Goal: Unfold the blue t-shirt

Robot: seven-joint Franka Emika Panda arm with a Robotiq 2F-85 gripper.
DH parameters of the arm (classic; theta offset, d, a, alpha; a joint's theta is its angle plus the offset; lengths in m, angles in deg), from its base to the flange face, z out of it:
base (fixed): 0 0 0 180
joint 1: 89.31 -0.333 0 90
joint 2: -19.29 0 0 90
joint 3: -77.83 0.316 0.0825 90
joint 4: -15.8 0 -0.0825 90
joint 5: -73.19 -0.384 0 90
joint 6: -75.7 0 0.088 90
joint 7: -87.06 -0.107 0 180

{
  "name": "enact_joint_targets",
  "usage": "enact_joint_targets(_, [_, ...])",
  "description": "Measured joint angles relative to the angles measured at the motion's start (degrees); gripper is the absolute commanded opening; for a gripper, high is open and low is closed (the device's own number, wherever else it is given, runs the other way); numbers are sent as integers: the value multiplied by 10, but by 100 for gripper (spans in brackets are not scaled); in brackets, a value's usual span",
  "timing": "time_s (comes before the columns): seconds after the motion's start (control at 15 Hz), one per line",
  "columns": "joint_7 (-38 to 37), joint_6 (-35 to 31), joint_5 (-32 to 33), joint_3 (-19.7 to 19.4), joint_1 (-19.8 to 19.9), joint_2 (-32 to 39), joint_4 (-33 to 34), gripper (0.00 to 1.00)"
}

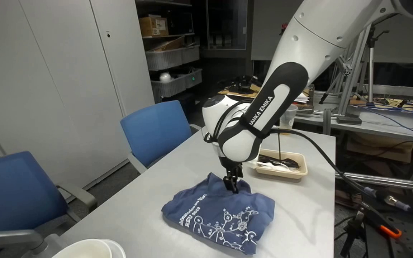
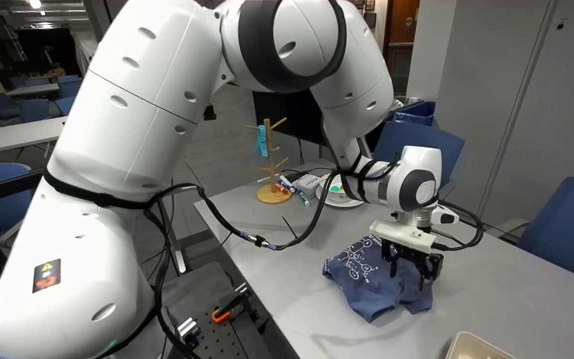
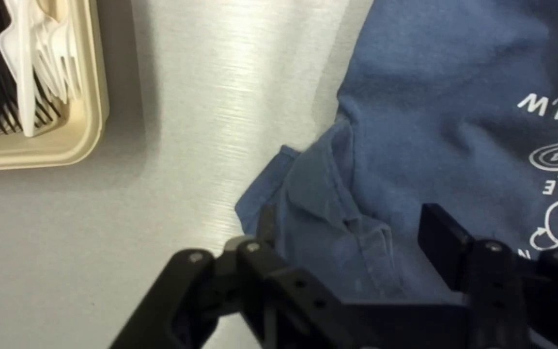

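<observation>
In an exterior view, found the blue t-shirt (image 2: 374, 289) on the table (image 2: 506, 304), right under the tool (image 2: 407, 281), rumpled and folded. Saw the jaws set wide and pointing down, with nothing visibly in hold. Read the pose as a straddle over a loose edge, meant for pinching a layer. Lost part of the cloth behind the tool and behind the white bar (image 2: 402, 236) just above it.

In an exterior view, noted the tray (image 1: 281, 173) near the tool yet apart from the cloth, presumably placed so to leave room for spreading, and the bowl (image 1: 84, 251) well away from the tool, cut off by the frame. Saw the tool over a raised, crumpled edge, clear of the white lettering (image 1: 192, 216); probably placed there for the slack. Perhaps met the cloth at the jaw ends, impossible to settle from that angle.

In the wrist view, picked out a folded flap (image 3: 313, 189) between the jaws, with one jaw by its outer side and the other over the body of the shirt. Judged the wide gap fit for closing across that flap. Could not count the layers, nor follow the flap beneath the blurred tool; lost much of the tray past the frame.
</observation>
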Motion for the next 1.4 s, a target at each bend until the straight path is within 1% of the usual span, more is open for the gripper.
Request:
enact_joint_targets(0.13, [6, 0, 0, 1, 0, 2, 1, 29])
enact_joint_targets(0.27, [8, 0, 0, 1, 0, 2, 2, 16])
enact_joint_targets(0.33, [9, 0, 0, 1, 0, 2, 3, 7])
enact_joint_targets(0.4, [9, 0, 0, 1, 1, 2, 3, 1])
enact_joint_targets(0.47, [9, 0, 0, 1, 1, 2, 4, 0])
enact_joint_targets(1.13, [9, 0, 0, 3, 1, 0, 14, 0])
enact_joint_targets(1.4, [11, 0, -6, 20, 1, -22, 14, 0])
